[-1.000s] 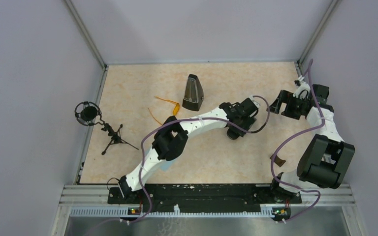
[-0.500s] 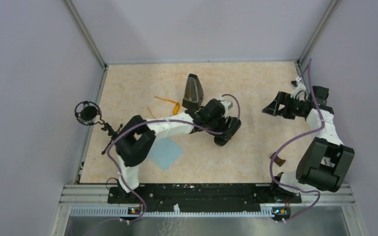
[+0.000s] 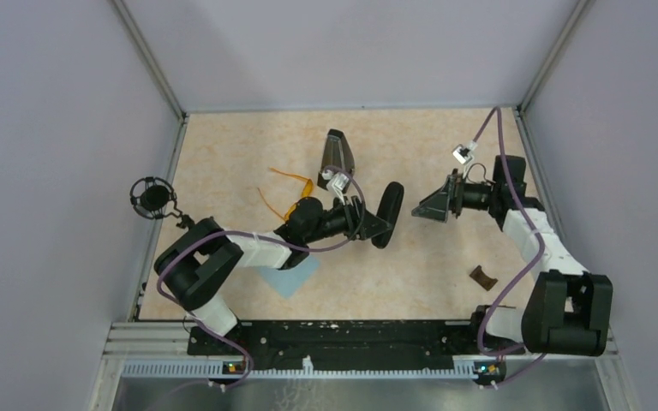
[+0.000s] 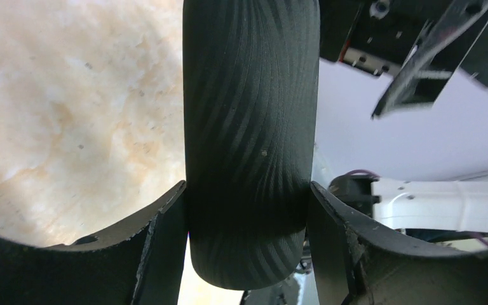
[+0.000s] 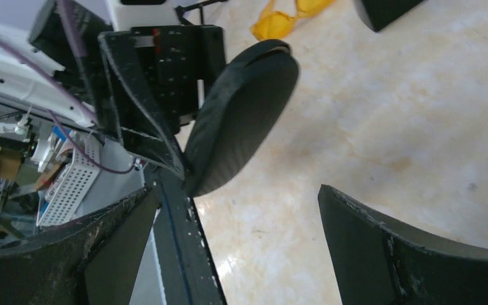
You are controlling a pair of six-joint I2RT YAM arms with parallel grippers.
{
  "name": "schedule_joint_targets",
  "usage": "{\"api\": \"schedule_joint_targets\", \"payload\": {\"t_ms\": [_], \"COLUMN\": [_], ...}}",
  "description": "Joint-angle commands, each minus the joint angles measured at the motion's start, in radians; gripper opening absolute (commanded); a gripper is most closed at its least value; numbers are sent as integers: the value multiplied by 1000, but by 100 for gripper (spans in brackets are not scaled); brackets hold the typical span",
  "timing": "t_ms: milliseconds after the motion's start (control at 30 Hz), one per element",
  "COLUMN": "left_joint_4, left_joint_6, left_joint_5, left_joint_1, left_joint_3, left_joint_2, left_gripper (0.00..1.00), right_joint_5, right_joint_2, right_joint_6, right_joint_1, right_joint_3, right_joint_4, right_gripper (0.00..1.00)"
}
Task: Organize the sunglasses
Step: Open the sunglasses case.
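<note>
the left gripper (image 3: 368, 221) is closed on one end of the black case (image 4: 248, 127) and holds it up off the table (image 3: 223, 154), with its side facing the right gripper (image 3: 420, 210). that one is wide open, has nothing in it, and is moving towards the case. the sunglasses (image 5: 278, 24) are not in any hand - they lie on the table behind the left gripper, close beside its forearm. i think the main risk is the passing of the case. its shell is round and looks smooth, and the left fingers catch only a short part of it, so a push from the right fingers could turn it or make it slip out. if the left gripper opens before the right one has closed firmly, the case will fall. the fingers of the two grippers could also hit each other, because they are so near. one more danger - if the left arm swings back low, it may knock the sunglasses away.
</note>
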Motion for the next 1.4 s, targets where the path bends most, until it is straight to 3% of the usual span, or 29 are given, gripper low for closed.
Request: {"api": "schedule_joint_targets", "payload": {"t_ms": [0,200,533,767,1067,1133,1267,1367], "left_joint_4": [457,614,651,670,698,700,708,712], "left_joint_6": [-163,-263,-302,-322,-349,-352,-357,-359], "left_joint_5": [78,98,130,137,149,151,152,156], "left_joint_1": [15,17,19,19,17,18,18,18], "left_joint_3": [-32,-56,-51,-53,-44,-42,-45,-46], "left_joint_2": [39,98,116,128,151,156,161,163], "left_gripper": [0,0,0,0,0,0,0,0], "right_joint_5": [-45,8,-86,-148,-168,-165,-150,-140], "right_joint_2": [-90,-22,-32,-37,-19,-16,0,5], "right_joint_6": [175,167,385,468,552,563,591,598], "right_joint_1": [93,202,230,254,261,261,261,261], "right_joint_3": [-47,-26,-96,-128,-148,-150,-136,-133], "right_joint_4": [321,317,649,770,870,881,872,877], "right_gripper": [99,99,91,87,62,62,78,79]}}
